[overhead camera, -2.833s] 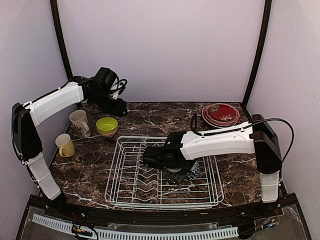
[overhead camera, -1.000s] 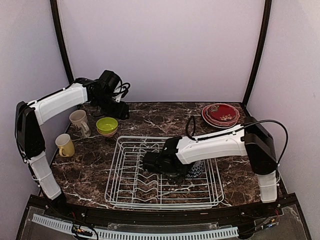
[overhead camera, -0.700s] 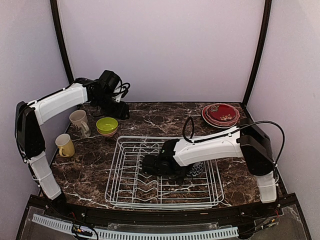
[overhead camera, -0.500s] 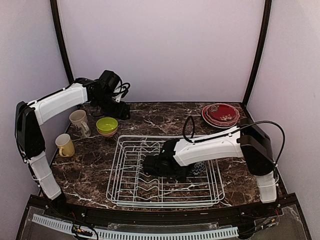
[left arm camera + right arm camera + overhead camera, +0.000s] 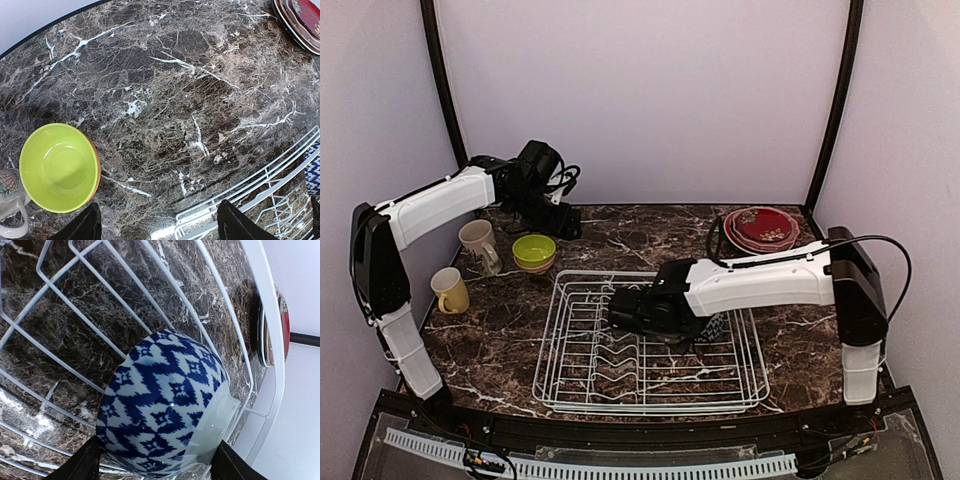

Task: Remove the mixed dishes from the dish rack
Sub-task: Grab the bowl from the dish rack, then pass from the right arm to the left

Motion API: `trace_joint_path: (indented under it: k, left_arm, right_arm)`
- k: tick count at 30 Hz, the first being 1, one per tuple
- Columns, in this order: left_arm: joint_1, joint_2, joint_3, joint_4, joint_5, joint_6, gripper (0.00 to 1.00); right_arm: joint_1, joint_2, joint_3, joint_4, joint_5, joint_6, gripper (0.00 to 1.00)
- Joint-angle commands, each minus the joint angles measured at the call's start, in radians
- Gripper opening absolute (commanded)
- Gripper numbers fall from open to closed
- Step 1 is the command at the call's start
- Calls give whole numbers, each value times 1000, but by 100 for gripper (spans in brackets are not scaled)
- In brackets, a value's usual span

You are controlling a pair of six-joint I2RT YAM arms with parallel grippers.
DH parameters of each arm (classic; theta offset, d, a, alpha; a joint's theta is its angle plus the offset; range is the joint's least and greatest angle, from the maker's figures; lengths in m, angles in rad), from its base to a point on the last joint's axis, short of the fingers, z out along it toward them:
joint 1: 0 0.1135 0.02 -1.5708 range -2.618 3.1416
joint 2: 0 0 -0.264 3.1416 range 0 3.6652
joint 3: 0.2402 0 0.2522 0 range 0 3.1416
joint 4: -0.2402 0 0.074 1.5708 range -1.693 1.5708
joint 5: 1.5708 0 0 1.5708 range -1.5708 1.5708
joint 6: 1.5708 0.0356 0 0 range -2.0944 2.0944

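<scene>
The white wire dish rack [image 5: 560, 330] stands at the table's front middle. A navy-zigzag bowl [image 5: 716, 325] lies on its side in the rack's right part, mostly hidden under my right arm. In the right wrist view the bowl [image 5: 165, 400] fills the space between my spread fingers. My right gripper [image 5: 703, 335] [image 5: 160, 467] is closed on it. My left gripper [image 5: 565, 222] [image 5: 157, 227] is open and empty, held above the table at the back left, next to the lime bowl [image 5: 534, 250] [image 5: 57, 167].
The lime bowl sits in a pink-red bowl. A cream mug [image 5: 478, 242] and a yellow mug [image 5: 450, 290] stand on the left. A stack of red and pink plates [image 5: 761, 228] [image 5: 300, 20] lies at the back right. The rack's corner [image 5: 240, 200] shows below the left gripper.
My right wrist dipped left and lower inside the rack, then came back right and up by the bowl. The left arm sank slightly early on and has held still since.
</scene>
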Motion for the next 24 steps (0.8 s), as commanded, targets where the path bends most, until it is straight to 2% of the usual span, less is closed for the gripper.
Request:
trace_joint_path:
  k: [1,6,10,16,24]
  left_arm:
    - [-5,-42,-12,-13,-16,2,79]
    - [-4,-48,-12,-11,-22,2,81]
    - [-4,-53,-12,-11,-21,2,82]
    - [-4,-65,-11,-11,-7,3,84]
    - [-4,-118,-24,20,72,-1,92]
  right_arm:
    - [-22,-73,6,38,-2,2,52]
    - [-34,-134,0,85,-33,5,51]
    - [-67,-214,-55,184,-131,-10,50]
    - [-136,-379,-197,394,-392,-40,51]
    - [-278,-593,-396,653,-714,19,50]
